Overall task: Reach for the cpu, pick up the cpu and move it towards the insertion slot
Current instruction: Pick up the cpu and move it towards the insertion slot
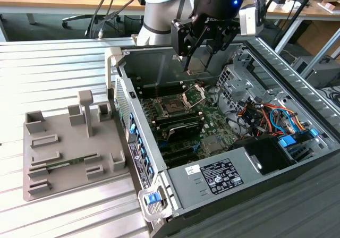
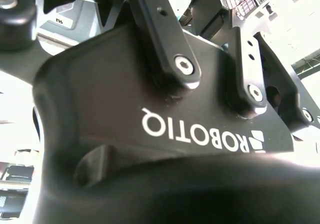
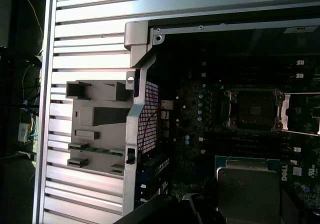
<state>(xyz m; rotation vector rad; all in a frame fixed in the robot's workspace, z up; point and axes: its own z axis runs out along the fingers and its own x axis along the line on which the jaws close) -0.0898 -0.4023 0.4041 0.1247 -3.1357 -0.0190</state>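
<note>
A grey tray (image 1: 58,153) holding a green memory stick (image 1: 64,164) sits beside the open computer case (image 1: 276,142).

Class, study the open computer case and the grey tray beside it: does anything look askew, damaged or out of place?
Nothing stands out. The cpu is held level in the gripper above the motherboard, the insertion slot lies open with its frame raised, and the grey tray sits flat beside the case.

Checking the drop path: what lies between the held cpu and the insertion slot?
Nothing: in the exterior view the cpu in the gripper hangs over the insertion slot with open air between.
</note>
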